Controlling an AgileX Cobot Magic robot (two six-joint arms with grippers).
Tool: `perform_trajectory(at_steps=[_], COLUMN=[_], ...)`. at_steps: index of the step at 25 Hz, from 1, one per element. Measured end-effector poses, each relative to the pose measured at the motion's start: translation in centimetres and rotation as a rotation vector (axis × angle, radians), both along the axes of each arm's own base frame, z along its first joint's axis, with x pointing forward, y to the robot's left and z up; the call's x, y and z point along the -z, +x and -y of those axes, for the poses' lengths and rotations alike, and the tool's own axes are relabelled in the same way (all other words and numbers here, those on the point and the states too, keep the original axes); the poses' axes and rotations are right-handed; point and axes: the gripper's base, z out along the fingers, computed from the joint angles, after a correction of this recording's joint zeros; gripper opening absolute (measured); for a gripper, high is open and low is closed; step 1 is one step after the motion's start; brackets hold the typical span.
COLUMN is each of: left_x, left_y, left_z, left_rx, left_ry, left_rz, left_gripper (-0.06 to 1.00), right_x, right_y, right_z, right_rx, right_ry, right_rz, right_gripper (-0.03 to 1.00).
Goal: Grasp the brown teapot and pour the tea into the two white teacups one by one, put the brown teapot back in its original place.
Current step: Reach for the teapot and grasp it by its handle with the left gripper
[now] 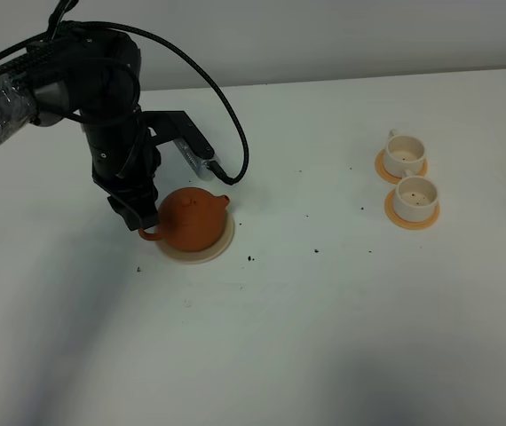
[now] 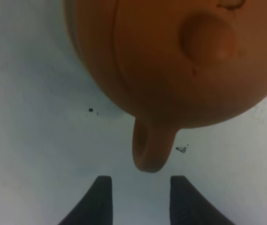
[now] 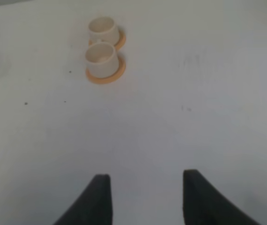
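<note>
The brown teapot point(image 1: 193, 218) sits on its cream-beige coaster point(image 1: 212, 252) left of the table's middle, spout to the right, loop handle to the left. My left gripper point(image 1: 139, 218) hangs at the handle. In the left wrist view the teapot point(image 2: 180, 56) fills the upper part of the frame and my open gripper point(image 2: 139, 192) has its fingertips just short of the handle loop point(image 2: 150, 145), not touching. The two white teacups point(image 1: 405, 153) point(image 1: 415, 197) stand on orange saucers at the right. They also show in the right wrist view point(image 3: 103, 29) point(image 3: 100, 56), far from my open, empty right gripper point(image 3: 145, 192).
The white table point(image 1: 324, 337) carries a few small dark specks point(image 1: 251, 259) near the coaster. A black cable point(image 1: 226, 106) loops from the left arm over the table behind the teapot. The right arm does not show in the high view.
</note>
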Motion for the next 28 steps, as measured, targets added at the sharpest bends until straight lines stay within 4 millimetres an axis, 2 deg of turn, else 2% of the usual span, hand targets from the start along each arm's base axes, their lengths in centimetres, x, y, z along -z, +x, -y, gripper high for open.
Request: perform_trajectory(at_steps=[8, 17, 28], left_x=[0.1, 2.2, 1.6], left_y=[-0.1, -0.1, 0.1], left_z=[0.5, 1.2, 2.1], left_rx=[0.036, 0.061, 0.126], left_ry=[-0.006, 0.008, 0.0], left_rz=[-0.006, -0.051, -0.033], left_gripper=[0.31, 0.31, 0.31], right_x=[0.0, 0.0, 0.0], right_y=[0.0, 0.0, 0.0], right_z=[0.0, 0.0, 0.0], right_rx=[0.0, 0.0, 0.0], right_ry=[0.0, 0.0, 0.0], right_rz=[0.0, 0.0, 0.0], right_gripper=[0.37, 0.37, 0.37])
